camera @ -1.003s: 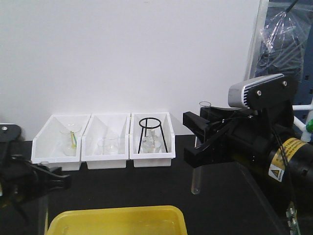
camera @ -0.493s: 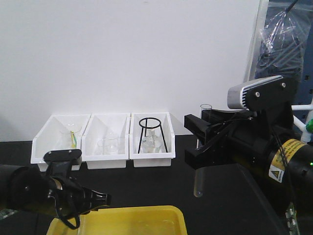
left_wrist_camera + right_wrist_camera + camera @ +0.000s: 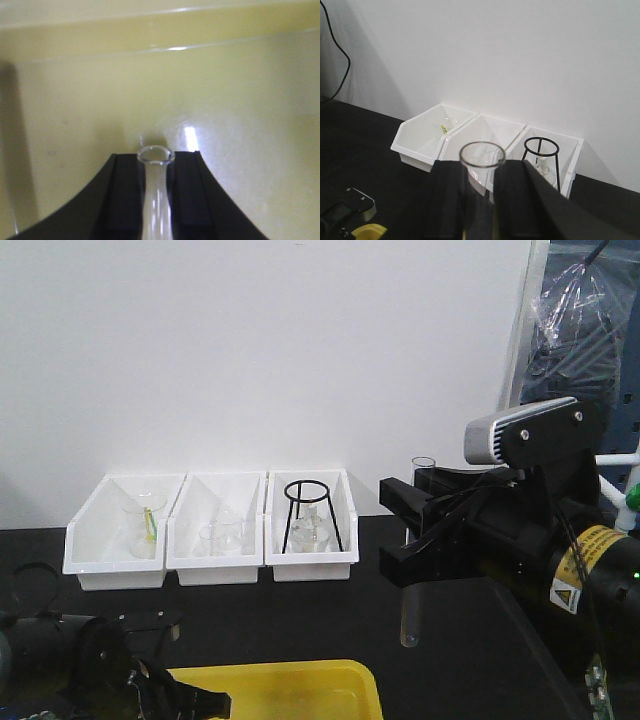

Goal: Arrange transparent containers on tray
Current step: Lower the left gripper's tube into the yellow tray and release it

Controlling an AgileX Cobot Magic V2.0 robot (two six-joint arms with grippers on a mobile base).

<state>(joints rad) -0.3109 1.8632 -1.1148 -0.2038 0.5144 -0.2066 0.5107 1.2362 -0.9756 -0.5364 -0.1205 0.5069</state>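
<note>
The left gripper [image 3: 156,162] has sunk over the tray [image 3: 75,100], clamping a tube [image 3: 156,205]; the right gripper [image 3: 405,540] pinches a second tube [image 3: 409,625] upright, bins [image 3: 215,540] behind.

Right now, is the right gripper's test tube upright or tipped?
Upright: the test tube stands near vertical in the right gripper, rim up, bottom down.

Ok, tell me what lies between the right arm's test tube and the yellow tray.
Nothing lies there: in the front-facing view only bare black tabletop shows between the test tube and the yellow tray.
</note>
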